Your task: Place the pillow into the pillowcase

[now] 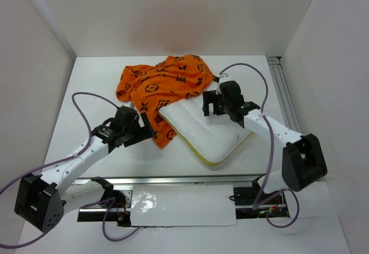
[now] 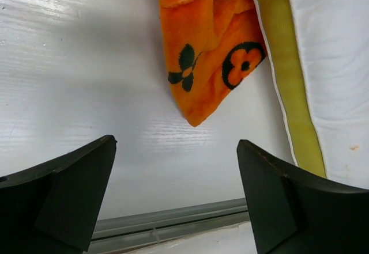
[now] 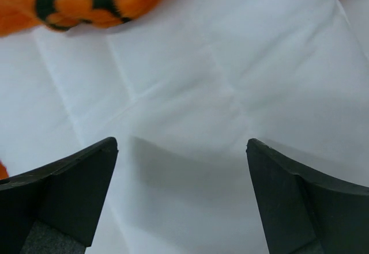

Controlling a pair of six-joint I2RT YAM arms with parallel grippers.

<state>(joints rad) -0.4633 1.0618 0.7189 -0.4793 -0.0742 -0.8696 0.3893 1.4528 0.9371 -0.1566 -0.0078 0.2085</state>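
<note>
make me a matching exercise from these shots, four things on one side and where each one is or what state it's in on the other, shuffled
Things
1. soft white quilted pillow
2. bright orange monogram-print fabric pillowcase
3. left gripper
4. right gripper

Place or state
a. open, over white quilted fabric
b. crumpled, toward the far side of the table
c. open, over bare tabletop beside an orange corner
d. lying flat, yellow seam showing along its edge

Pairs: 1-d, 2-b, 3-c, 4-a

The pillowcase [image 1: 164, 87] lies behind and partly over the pillow [image 1: 204, 133].
</note>
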